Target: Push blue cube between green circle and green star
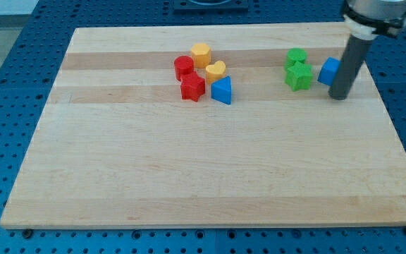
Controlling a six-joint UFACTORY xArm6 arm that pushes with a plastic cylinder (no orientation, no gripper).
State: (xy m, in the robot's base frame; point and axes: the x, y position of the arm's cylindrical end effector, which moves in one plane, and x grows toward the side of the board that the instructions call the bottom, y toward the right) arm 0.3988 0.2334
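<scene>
board (pixel 210 169): pale wood, smooth, visible grain | blue cube (pixel 328 71): kinda matt plastic-looking | rod (pixel 347 67): dark, matt | bench (pixel 20 70): blue, perforated

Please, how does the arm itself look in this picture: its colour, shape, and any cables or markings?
Only the arm's end shows: a straight dark grey cylindrical rod hanging from a wider black and light grey collar at the view's top right. My tip is blunt and round. No cables or markings are visible.
</scene>
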